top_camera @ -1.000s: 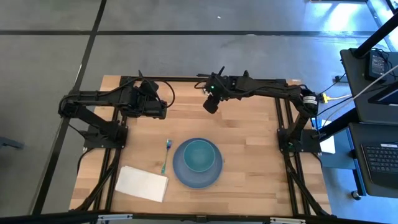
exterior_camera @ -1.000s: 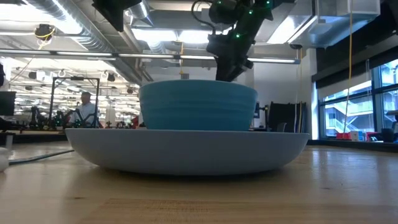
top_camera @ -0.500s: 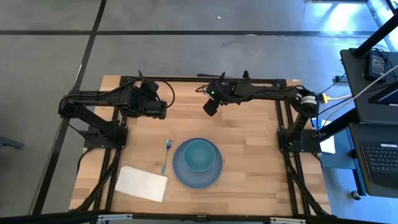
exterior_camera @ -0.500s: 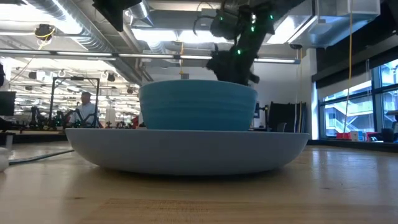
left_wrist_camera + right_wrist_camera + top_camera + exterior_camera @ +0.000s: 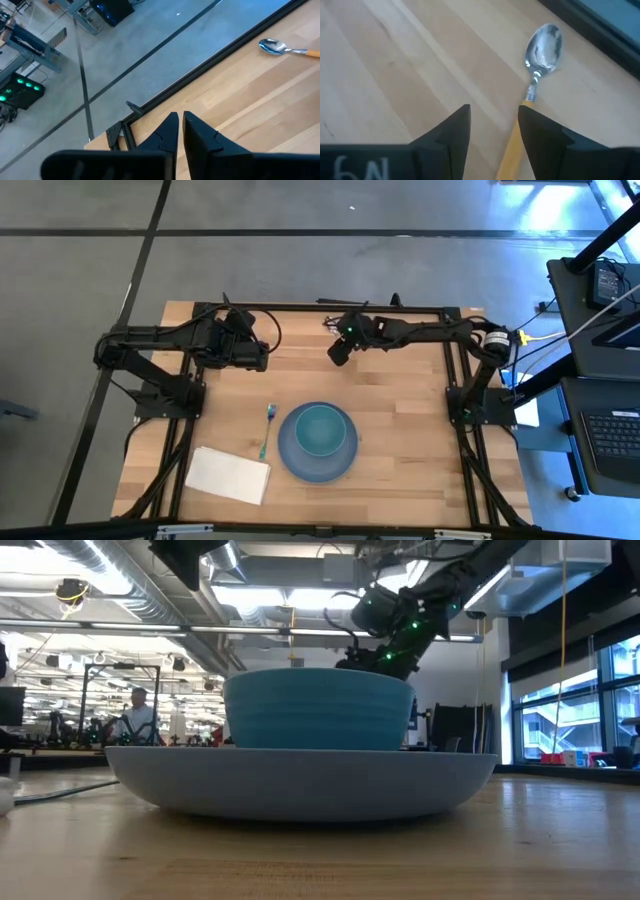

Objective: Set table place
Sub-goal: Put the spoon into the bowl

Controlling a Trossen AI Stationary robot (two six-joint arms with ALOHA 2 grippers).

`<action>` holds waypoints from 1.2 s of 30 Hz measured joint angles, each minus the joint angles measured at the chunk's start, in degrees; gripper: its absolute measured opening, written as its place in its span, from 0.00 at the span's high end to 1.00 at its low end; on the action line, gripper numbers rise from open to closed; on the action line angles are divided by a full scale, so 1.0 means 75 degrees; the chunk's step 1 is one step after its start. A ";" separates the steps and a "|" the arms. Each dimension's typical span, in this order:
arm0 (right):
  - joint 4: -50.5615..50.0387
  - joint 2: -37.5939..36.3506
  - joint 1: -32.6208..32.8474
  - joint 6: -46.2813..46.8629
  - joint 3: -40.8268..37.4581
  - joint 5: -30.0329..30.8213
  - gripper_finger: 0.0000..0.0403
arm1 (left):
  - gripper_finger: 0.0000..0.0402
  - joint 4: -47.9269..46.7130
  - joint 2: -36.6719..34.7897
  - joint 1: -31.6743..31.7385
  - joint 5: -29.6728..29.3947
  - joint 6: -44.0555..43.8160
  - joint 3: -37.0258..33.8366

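Observation:
The orange-handled metal spoon (image 5: 535, 75) lies flat on the table (image 5: 400, 410) near its far edge; it also shows in the left wrist view (image 5: 282, 48). My right gripper (image 5: 495, 130) is open, low over the spoon's handle (image 5: 515, 145), which runs between the fingers close to one of them. It shows in the high view (image 5: 338, 352) and behind the bowl in the low view (image 5: 385, 658). My left gripper (image 5: 179, 127) is shut and empty at the far left (image 5: 262, 356). The teal bowl (image 5: 320, 430) sits in the blue plate (image 5: 290, 460).
A teal-handled toothbrush (image 5: 266, 430) lies left of the plate, and a white napkin (image 5: 228, 475) lies at the near left. The black frame (image 5: 400, 308) runs along the far edge just beyond the spoon. Bare wood lies right of the plate.
My right gripper has come down toward the table at the far edge, and its wrist has tipped from pointing down to a flatter slant. In the low view it has sunk behind the bowl's rim.

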 joint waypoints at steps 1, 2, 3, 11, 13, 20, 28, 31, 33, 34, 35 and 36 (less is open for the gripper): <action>0.0147 0.0000 -0.0048 -0.0001 -0.0094 -0.0079 0.59 | 0.94 0.0028 0.0000 0.0000 0.0000 -0.0003 0.0001; 0.0268 0.0000 -0.0092 -0.0003 -0.0178 -0.0093 0.59 | 0.93 0.0044 0.0000 0.0000 -0.0001 0.0001 -0.0002; 0.0395 0.0000 -0.0142 -0.0038 -0.0252 -0.0096 0.59 | 0.93 0.0045 0.0000 0.0000 -0.0013 0.0003 -0.0002; 0.0761 -0.0003 -0.0336 0.0016 -0.0655 -0.0440 0.59 | 0.90 0.0316 0.0000 0.0003 -0.0528 -0.0041 -0.0002; 0.0676 -0.0003 -0.0297 -0.0009 -0.0658 -0.0448 0.59 | 0.89 0.0441 0.0000 0.0003 -0.0598 -0.0002 -0.0002; -0.0315 -0.0068 0.0149 -0.0227 -0.0272 -0.0633 0.59 | 0.89 0.0888 0.0003 0.0055 -0.0669 0.0388 -0.0001; -0.1612 -0.0070 0.0536 0.0035 0.0100 -0.0455 0.59 | 0.93 0.0912 0.0003 0.0055 -0.0705 0.0404 -0.0002; -0.1920 -0.0067 0.0699 0.0239 0.0186 -0.0432 0.59 | 0.95 0.0911 0.0003 0.0055 -0.0702 0.0407 -0.0002; -0.1990 -0.0067 0.0805 0.0233 0.0390 -0.0434 0.59 | 0.96 0.0910 0.0003 0.0055 -0.0702 0.0408 -0.0002; -0.1978 -0.0070 0.0851 0.0197 0.0513 -0.0429 0.59 | 0.96 0.0911 0.0003 0.0055 -0.0702 0.0408 -0.0002; -0.1969 -0.0070 0.0872 0.0109 0.0599 -0.0345 0.59 | 0.97 0.0910 0.0003 0.0055 -0.0702 0.0408 0.0000; -0.1975 -0.0070 0.0885 0.0035 0.0653 -0.0160 0.59 | 0.97 0.0913 0.0003 0.0055 -0.0702 0.0408 -0.0002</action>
